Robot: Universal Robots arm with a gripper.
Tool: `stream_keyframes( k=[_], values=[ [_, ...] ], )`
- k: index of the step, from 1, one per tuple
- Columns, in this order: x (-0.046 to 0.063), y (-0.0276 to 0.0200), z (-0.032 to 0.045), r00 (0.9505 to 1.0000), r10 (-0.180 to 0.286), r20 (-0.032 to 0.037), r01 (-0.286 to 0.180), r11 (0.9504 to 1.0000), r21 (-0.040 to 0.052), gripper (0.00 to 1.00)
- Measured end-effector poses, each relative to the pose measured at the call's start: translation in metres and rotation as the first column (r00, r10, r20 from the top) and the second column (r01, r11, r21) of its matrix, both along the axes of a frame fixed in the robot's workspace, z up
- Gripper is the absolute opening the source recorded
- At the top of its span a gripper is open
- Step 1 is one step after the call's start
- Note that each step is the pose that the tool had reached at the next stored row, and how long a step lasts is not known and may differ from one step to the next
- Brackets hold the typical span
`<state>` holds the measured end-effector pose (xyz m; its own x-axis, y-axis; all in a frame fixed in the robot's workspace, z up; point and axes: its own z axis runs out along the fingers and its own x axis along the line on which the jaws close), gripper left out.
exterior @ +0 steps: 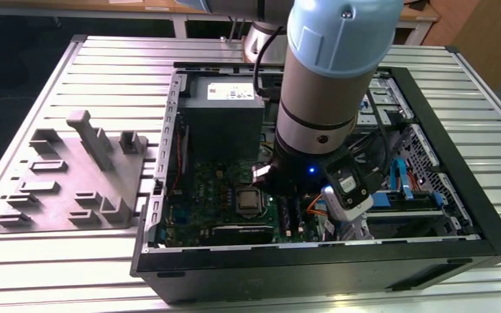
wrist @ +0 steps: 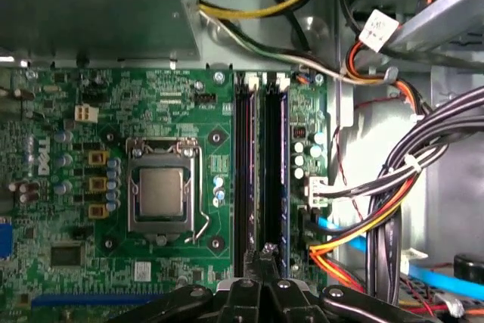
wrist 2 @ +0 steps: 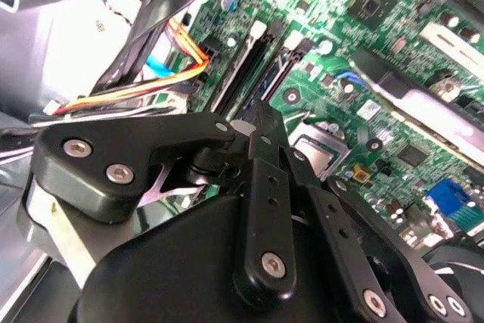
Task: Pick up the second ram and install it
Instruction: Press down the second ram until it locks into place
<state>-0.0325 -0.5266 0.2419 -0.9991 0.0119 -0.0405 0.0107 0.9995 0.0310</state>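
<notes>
Inside the open computer case (exterior: 320,264) my arm (exterior: 316,140) reaches down to the motherboard (wrist: 68,111). Four long slots run side by side next to the processor socket (wrist: 162,194). The second ram (wrist: 274,172) shows as a dark blue-green strip standing edge-on in the slot nearest the cables, and it also appears in the second wrist view (wrist 2: 274,81). My gripper (wrist: 266,256) is shut, its fingertips (wrist 2: 259,115) drawn together right at the near end of that strip. I cannot tell whether they touch it. The neighbouring slot (wrist: 243,172) looks dark.
Bundled black, orange and blue cables (wrist: 378,209) crowd one side of the slots. The power supply (exterior: 224,98) sits at the back of the case and a drive cage (exterior: 407,195) on the exterior view's right. A grey fixture plate (exterior: 76,176) lies on the slatted table beside the case.
</notes>
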Motion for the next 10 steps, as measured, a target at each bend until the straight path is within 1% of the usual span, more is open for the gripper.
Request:
stream_keyframes(
  k=[5, 10],
  values=[
    [-0.0001, 0.0000, -0.0001, 1.0000, 0.000, 0.0000, 0.000, 1.0000, -0.0008, 0.10],
    [-0.0001, 0.0000, -0.0063, 1.0000, 0.000, 0.0000, 0.000, 1.0000, -0.0006, 0.10]
  ],
)
